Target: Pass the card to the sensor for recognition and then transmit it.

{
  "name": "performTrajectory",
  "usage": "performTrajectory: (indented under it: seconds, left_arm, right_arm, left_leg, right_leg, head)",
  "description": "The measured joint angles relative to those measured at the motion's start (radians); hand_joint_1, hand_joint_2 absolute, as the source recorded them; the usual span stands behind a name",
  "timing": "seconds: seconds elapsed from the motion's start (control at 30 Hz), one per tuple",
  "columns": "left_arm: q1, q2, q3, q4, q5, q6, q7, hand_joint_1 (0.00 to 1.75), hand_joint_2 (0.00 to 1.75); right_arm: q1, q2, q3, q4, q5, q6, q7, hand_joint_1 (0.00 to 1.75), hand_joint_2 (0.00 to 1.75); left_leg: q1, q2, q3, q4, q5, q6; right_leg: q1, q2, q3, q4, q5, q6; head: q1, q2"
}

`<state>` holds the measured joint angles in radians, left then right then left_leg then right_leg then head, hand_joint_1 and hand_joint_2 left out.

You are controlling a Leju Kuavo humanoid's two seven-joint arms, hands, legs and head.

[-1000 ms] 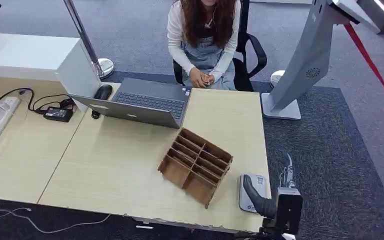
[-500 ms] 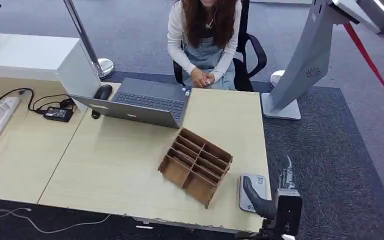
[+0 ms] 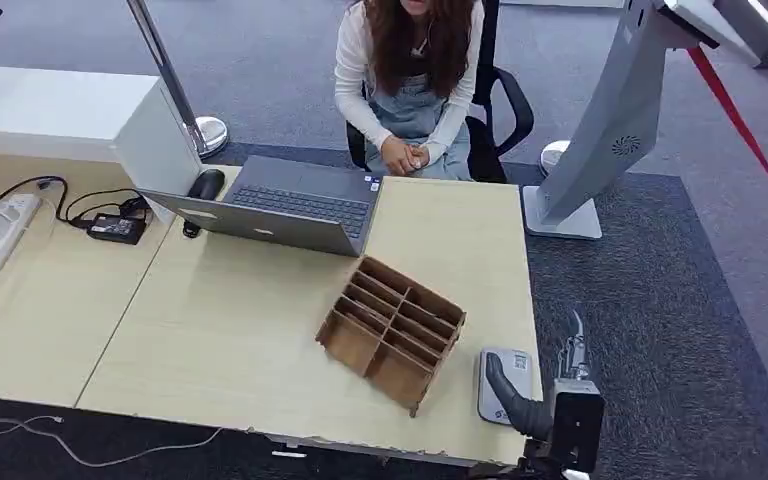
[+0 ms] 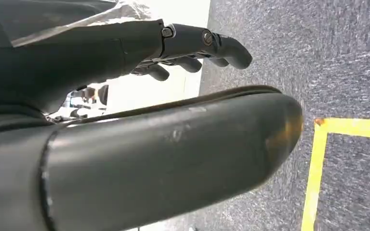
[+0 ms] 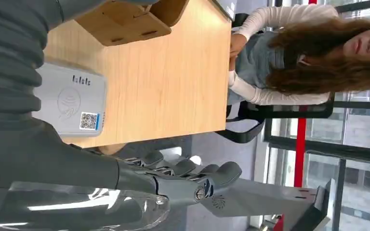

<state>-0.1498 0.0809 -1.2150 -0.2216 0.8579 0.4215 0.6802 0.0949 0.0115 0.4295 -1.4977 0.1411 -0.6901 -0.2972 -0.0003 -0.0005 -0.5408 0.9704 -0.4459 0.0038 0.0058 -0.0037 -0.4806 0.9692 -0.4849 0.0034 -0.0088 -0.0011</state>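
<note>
Hardly a twitch since the earlier frame: your right hand [image 3: 548,400] has sunk a touch toward the near edge, and the tabletop [image 3: 230,330] and everything on it is as it was. In the head view that hand sits at the tabletop's 5 o'clock corner, its thumb lying across the grey sensor [image 3: 516,366], its fingers [image 3: 572,345] stretched past the edge toward 12 o'clock. They are released and hold nothing; the right wrist view confirms it, with the fingers [image 5: 188,174] loosely spread and clear of the sensor [image 5: 70,103]. Your left hand [image 4: 101,53] hangs over the carpet, equally empty and relaxed. Now the crux: I cannot make out a card anywhere, and if one stands in the wooden organiser [image 3: 392,330], its slots hide it. That organiser lies at 10 o'clock from your right hand, just beside the sensor, its long axis running from 10 to 4 o'clock. The right hand is plainly the nearer one, so expect a short reach up and left. The person [image 3: 410,70] waits at 12 o'clock, hands folded.
</note>
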Motion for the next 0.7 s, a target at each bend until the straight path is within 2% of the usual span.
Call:
performTrajectory:
  seconds: [0.7]
  left_arm:
    - [0.0,0.0,0.0,0.0,-0.004,0.004,0.01,0.0,0.0]
  right_arm:
    - [0.0,0.0,0.0,0.0,0.001,0.0,0.0,0.0,1.75]
  left_leg:
    - [0.0,0.0,0.0,0.0,0.0,0.0]
  right_leg:
    - [0.0,0.0,0.0,0.0,0.0,0.0]
  head:
    - [0.0,0.0]
